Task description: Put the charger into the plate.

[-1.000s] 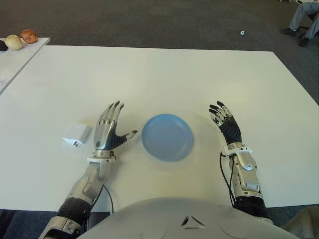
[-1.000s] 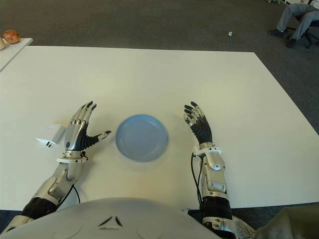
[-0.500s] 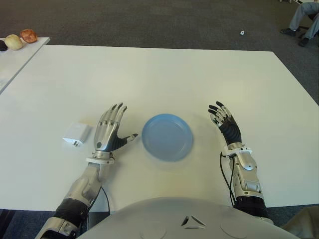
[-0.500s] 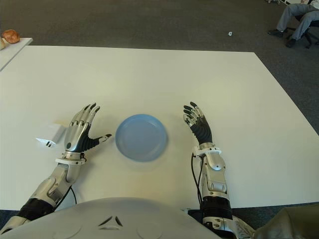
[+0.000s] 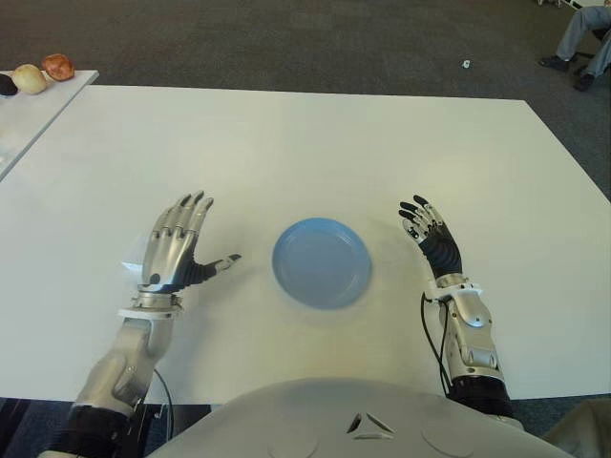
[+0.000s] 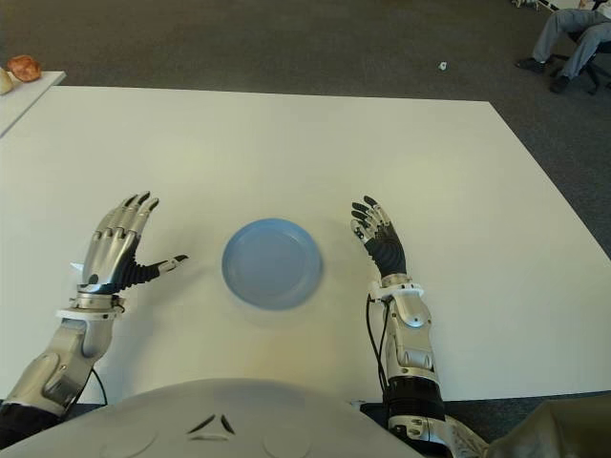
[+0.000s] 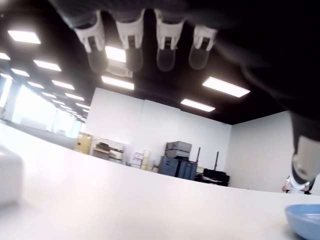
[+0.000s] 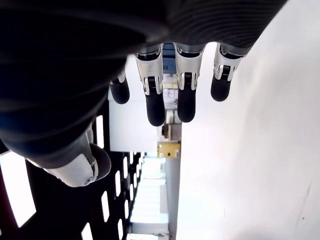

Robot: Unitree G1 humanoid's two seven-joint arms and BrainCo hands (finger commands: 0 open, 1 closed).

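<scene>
I've barely started: the plate [image 5: 322, 262] sits bare on the worktop [image 5: 305, 143], my left robot hand [image 5: 172, 250] hovers spread and empty over the charger [image 5: 134, 260], mostly hidden beneath it, and my right robot hand [image 5: 428, 232] waits open right of the plate.

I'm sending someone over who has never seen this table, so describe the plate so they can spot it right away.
On the big white table, look between the robot's left hand and right hand, both open. The plate lies there: a shallow round dish, empty, and the only blue thing on the white top.
</scene>
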